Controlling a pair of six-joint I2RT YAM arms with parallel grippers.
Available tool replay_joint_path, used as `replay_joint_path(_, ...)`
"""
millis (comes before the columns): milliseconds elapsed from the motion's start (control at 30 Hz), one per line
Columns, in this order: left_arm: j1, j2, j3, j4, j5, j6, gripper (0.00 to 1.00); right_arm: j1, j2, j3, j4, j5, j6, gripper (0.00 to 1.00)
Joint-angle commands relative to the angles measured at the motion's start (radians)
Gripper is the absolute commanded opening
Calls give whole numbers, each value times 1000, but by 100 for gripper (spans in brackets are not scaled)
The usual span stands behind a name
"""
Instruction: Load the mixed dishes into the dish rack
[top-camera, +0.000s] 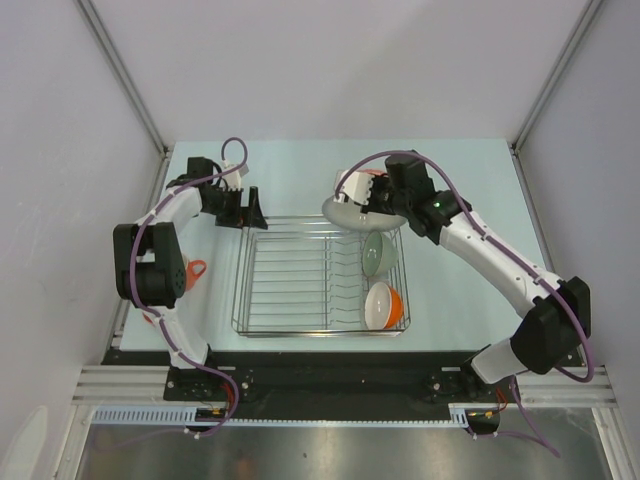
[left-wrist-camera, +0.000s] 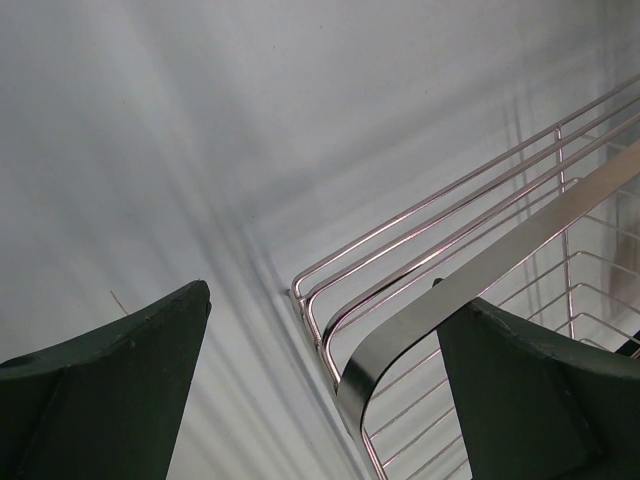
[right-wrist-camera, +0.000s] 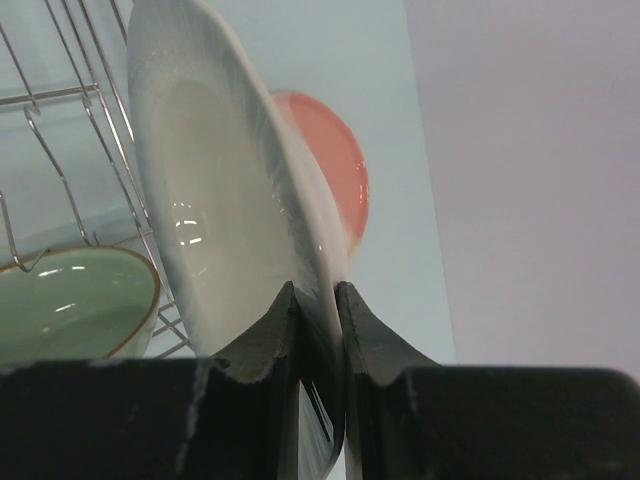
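Observation:
My right gripper (right-wrist-camera: 318, 295) is shut on the rim of the white shallow bowl (right-wrist-camera: 225, 190), holding it on edge. From above, that bowl (top-camera: 343, 212) hangs over the far right corner of the dish rack (top-camera: 300, 320). In the rack's right side stand the sage green bowl (top-camera: 378, 252) and the orange-outside bowl (top-camera: 384, 306). A pink-and-cream plate (right-wrist-camera: 338, 160) lies on the table behind the held bowl. My left gripper (top-camera: 245, 208) is open at the rack's far left corner (left-wrist-camera: 330, 300), with the rack's rim between its fingers (left-wrist-camera: 120, 380). The orange mug (top-camera: 196, 269) peeks out beside my left arm.
Grey walls with metal posts enclose the table on the left, back and right. The left part of the rack holds only upright tines (top-camera: 285, 280). A small orange bit (top-camera: 150, 318) shows under my left arm near the table's left edge.

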Motion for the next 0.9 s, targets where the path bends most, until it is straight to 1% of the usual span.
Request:
replay_joint_path(0,0,13,25,38,-39,20,97,1,-58,5,148,0,-20,0)
replay_joint_path(200,0,18,35,38,-37,17,97,15,-20,-6,153,-17,-19,0)
replay_joint_path(467,0,22,30,41,-35,20,98,73,8,-24,116,-41,18,0)
replay_joint_path(633,-2,21,25,47,-32,20,97,104,26,-47,78,-30,30,0)
replay_joint_path(867,-2,12,28,43,-31,24,97,141,34,-101,50,26,33,0)
